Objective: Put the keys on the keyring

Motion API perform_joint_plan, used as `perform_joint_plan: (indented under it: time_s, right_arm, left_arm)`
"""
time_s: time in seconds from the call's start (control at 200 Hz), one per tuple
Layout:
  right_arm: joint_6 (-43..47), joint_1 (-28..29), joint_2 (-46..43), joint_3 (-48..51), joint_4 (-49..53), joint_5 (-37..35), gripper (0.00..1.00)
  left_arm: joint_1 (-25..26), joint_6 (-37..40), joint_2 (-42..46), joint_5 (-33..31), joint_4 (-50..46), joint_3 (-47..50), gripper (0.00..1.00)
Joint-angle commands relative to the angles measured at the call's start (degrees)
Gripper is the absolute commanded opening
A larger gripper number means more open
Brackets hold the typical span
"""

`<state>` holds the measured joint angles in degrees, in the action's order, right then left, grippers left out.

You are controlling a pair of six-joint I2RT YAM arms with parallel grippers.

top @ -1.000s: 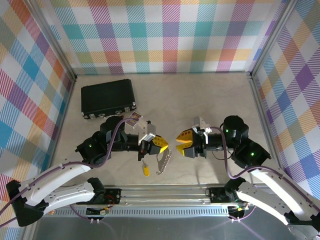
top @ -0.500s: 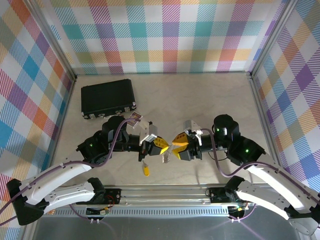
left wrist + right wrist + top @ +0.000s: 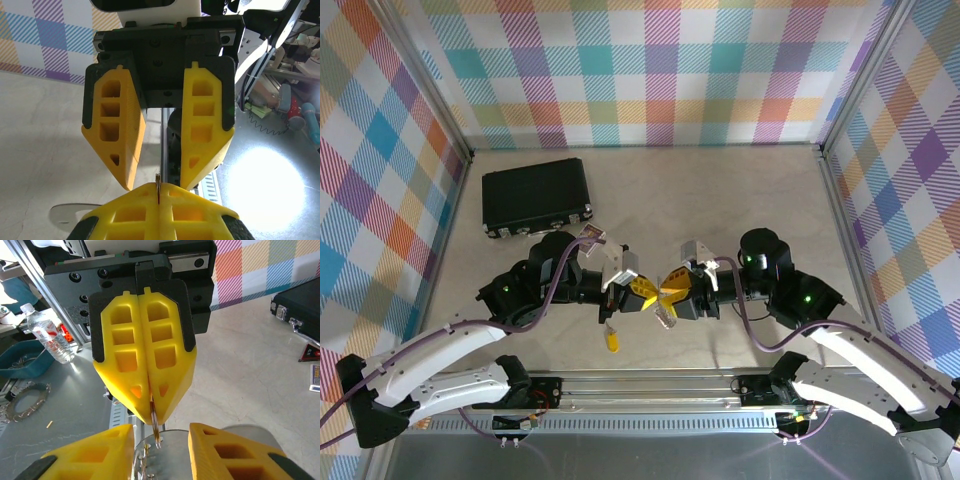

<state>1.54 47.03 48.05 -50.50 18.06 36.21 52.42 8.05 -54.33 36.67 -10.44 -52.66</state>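
Yellow-headed, the key (image 3: 611, 341) lay on the table (image 3: 720, 200) near the arm bases, just below the grippers. Beyond it the left gripper (image 3: 642, 293) was clamped on the thin metal keyring (image 3: 663, 314). The right gripper (image 3: 672, 293) faced it, fingers apart on either side of the ring. Farthest back sat a black case (image 3: 536, 196).

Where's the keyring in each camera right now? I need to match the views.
Top external: keyring at centre, just below the meeting yellow fingertips.
Left wrist: its thin edge at bottom centre, pinched between this camera's own fingers.
Right wrist: thin edge at lower centre, under the facing fingers.
Shared landmark: the left gripper, shut on the keyring.
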Motion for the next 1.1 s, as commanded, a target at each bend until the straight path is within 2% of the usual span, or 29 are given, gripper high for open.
perform_joint_plan:
  time_s: [0.0,0.105,0.27,0.48,1.095]
  right_arm:
    - [0.6,0.6,0.1,-0.9,-1.1,0.4,0.29]
    - [0.7,0.8,0.3,-1.0,-1.0,0.2,0.23]
    - [0.7,1.1,0.8,-0.9,-1.2,0.5,0.18]
    - [0.8,1.3,0.7,-1.1,-1.3,0.8,0.00]
    - [-2.2,1.3,-1.8,0.3,-3.7,-0.8,0.00]
  left_arm:
    - [0.7,0.7,0.0,1.9,1.3,-2.3,0.00]
    - [1.0,0.7,0.0,2.0,1.4,-2.2,0.00]
    - [1.1,0.7,-0.2,2.6,1.2,-2.4,0.00]
    - [1.2,0.7,-0.1,2.8,1.4,-2.4,0.00]
    - [1.3,-0.7,0.1,4.0,3.9,-1.5,0.00]
